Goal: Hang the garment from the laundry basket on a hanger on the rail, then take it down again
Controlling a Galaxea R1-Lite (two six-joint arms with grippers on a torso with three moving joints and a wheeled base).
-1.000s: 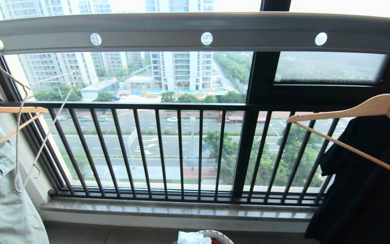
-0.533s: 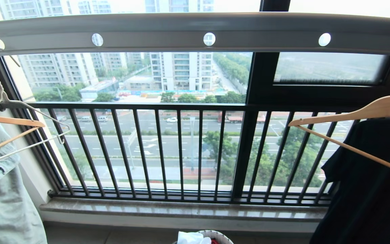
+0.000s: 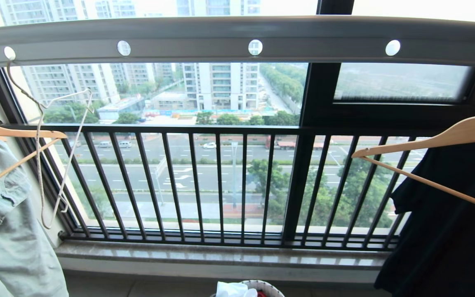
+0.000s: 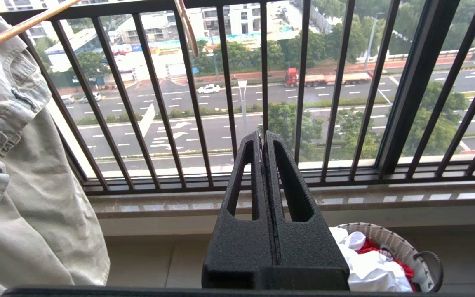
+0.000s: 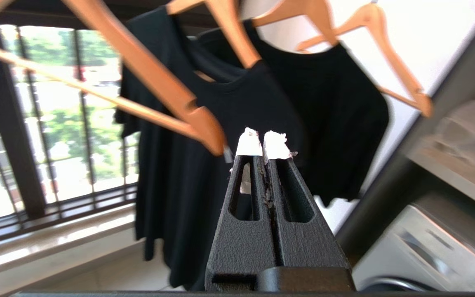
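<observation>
The grey-white rail [image 3: 188,41] with round holes runs across the top of the head view. The thin cream wire hanger [image 3: 38,165] dangles bare from the rail's leftmost hole, turned nearly edge-on. Below on the floor stands the laundry basket [image 3: 268,285] [image 4: 402,245]. In it the white garment [image 4: 369,270] [image 3: 231,290] lies crumpled over a red cloth [image 4: 367,246]. My left gripper [image 4: 262,138] is shut and empty, held low before the window railing, left of the basket. My right gripper [image 5: 262,142], with white-taped tips, is shut and empty near black shirts. Neither gripper shows in the head view.
A pale green garment [image 3: 6,231] on a wooden hanger [image 3: 19,133] hangs at the left. Black T-shirts [image 5: 237,123] on wooden hangers [image 3: 439,138] hang at the right. The black barred railing [image 3: 221,181] and stone sill [image 3: 221,255] lie ahead. A washing machine [image 5: 439,251] is at the far right.
The wire hanger swung out to the left and has come back to hang edge-on. The rail and the clothes on it sway slightly.
</observation>
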